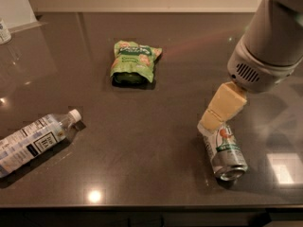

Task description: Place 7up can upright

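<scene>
- Can (226, 150) is lying on its side on the dark table (142, 141), near the front edge, over on the right side
- One shiny end of the can is pointing toward the front edge, and the other end is pointing toward the back
- Its green band and its red-orange dot are facing up
- The gripper (208, 122) is hanging over the back end of the can, and its pale yellow tip is touching the can there or sitting just above it
- The gripper is showing only as one pale block, so I cannot tell if this claw is spread or pressed together
- The big grey-white arm (270, 46) is reaching down from the top right corner
- A green snack bag (134, 63) is lying flat toward the back of the table, well apart from the can
- A clear bottle (35, 141) with a white cap is lying on its side at the left, with the cap pointing toward the middle of the table
</scene>
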`<control>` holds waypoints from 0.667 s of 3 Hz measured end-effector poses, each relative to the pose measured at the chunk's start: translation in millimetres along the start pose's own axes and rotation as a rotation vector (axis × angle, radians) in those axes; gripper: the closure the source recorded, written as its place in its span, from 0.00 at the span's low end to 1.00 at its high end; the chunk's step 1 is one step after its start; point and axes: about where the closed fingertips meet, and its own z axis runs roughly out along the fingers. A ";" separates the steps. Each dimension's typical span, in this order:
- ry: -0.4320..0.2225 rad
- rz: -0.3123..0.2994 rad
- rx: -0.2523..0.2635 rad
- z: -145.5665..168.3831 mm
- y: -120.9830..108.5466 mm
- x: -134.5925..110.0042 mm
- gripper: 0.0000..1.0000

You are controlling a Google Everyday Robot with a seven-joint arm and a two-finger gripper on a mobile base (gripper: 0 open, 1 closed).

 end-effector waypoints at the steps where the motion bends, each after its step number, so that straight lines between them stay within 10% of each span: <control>1: 0.041 0.162 0.039 11.2 -1.0 9.0 0.00; 2: 0.075 0.329 0.065 20.9 -0.3 17.0 0.00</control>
